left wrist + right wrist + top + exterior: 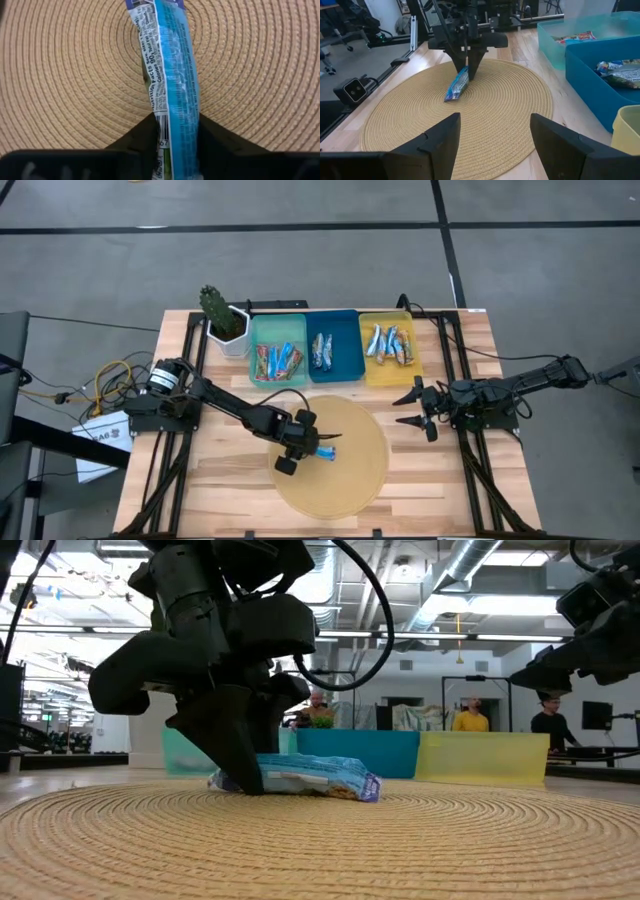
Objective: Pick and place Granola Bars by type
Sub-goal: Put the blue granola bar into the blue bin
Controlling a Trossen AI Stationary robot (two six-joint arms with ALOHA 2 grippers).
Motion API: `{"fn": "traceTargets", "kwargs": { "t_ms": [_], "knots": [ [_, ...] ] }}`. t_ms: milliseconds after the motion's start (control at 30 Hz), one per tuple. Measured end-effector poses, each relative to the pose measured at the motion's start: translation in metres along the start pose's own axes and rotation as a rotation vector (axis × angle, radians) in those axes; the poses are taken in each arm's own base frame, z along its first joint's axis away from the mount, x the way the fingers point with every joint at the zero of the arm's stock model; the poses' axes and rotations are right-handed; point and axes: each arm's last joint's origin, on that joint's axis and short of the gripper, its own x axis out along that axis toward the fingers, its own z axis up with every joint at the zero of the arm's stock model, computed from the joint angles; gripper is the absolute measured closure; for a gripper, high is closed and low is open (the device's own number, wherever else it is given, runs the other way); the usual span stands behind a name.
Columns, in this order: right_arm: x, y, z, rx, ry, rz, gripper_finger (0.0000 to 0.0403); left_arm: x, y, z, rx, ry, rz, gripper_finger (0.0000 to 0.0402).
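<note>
My left pincer [175, 145] is clamped on one end of the blue granola bar [170, 75] on the mat [350, 470]; light, crinkly, slippery foil, so I'd grip mid-body, while my right pincer [420, 409] waits agape.

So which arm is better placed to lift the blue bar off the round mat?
The left. Its gripper is already down on the woven mat with both fingers closed around one end of the blue bar. The right gripper hangs open beside the yellow tray, off the mat.
</note>
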Motion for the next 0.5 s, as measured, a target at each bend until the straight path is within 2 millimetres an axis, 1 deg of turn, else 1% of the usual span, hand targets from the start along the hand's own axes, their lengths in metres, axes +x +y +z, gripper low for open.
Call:
{"fn": "traceTargets", "kwargs": {
  "t_ms": [133, 233, 367, 500],
  "knots": [
    [0.000, 0.000, 0.000, 0.000, 0.000, 0.000, 0.0168, 0.000, 0.000, 0.000, -0.021, 0.000, -0.005, 0.0321],
    [0.000, 0.000, 0.000, 0.000, 0.000, 0.000, 0.0168, 0.000, 0.000, 0.000, -0.037, -0.002, -0.005, 0.0334],
    [0.000, 0.000, 0.000, 0.000, 0.000, 0.000, 0.0168, 0.001, -0.003, 0.003, -0.035, -0.035, -0.004, 0.0337],
    [0.000, 0.000, 0.000, 0.000, 0.000, 0.000, 0.0168, 0.000, -0.003, 0.012, -0.025, -0.125, 0.005, 0.0333]
  ]
}}
